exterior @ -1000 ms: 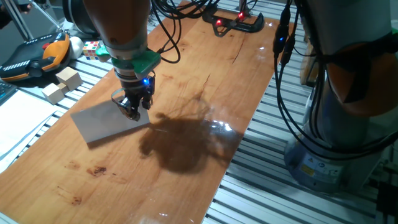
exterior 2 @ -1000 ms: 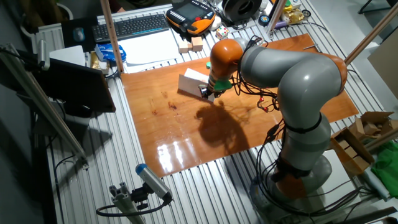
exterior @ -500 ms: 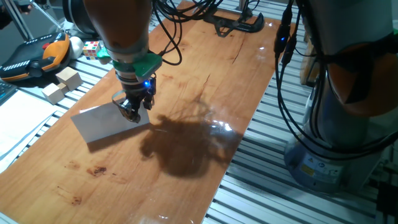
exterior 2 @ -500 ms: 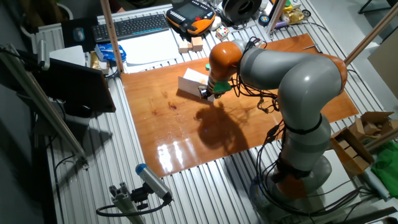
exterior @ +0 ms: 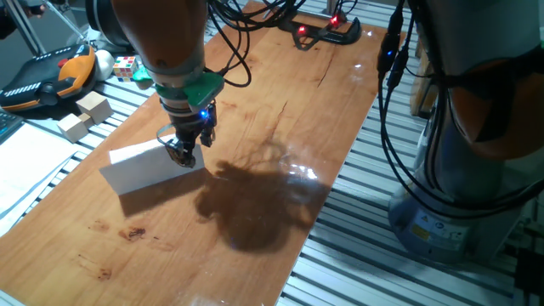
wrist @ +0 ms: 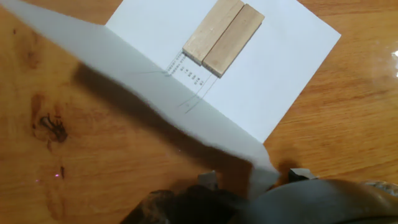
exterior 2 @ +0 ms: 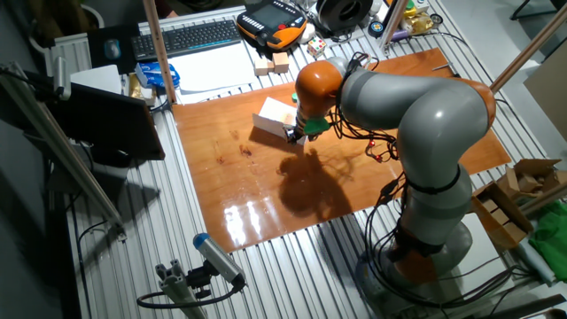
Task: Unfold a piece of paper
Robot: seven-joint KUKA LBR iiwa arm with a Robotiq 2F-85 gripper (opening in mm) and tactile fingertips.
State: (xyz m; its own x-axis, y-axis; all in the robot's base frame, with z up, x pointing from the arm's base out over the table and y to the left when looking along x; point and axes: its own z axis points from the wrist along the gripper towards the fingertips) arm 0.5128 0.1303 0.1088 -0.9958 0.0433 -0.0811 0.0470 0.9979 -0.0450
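The piece of paper (exterior: pixel 140 167) is white and lies folded at the left side of the wooden table (exterior: pixel 280 93). My gripper (exterior: pixel 180 153) is part open around the right edge of its top flap and that edge is raised off the table. In the other fixed view the paper (exterior 2: pixel 270 118) stands up like a low tent beside the gripper (exterior 2: pixel 293 136). In the hand view the lifted flap (wrist: pixel 124 74) runs as a grey band across the frame, down to the gripper (wrist: pixel 258 179), which is part open around its corner.
In the hand view a white sheet (wrist: pixel 280 68) with faint printed lines lies beyond the flap, with two wooden blocks (wrist: pixel 224 34) on it. Wooden blocks (exterior: pixel 85 115), a Rubik's cube (exterior: pixel 125 66) and an orange pendant (exterior: pixel 51 76) lie left of the table. A black clamp (exterior: pixel 327 32) is at the far end.
My gripper has risen a little and the paper's top flap has sunk lower. The flap now leans lower than one second ago.
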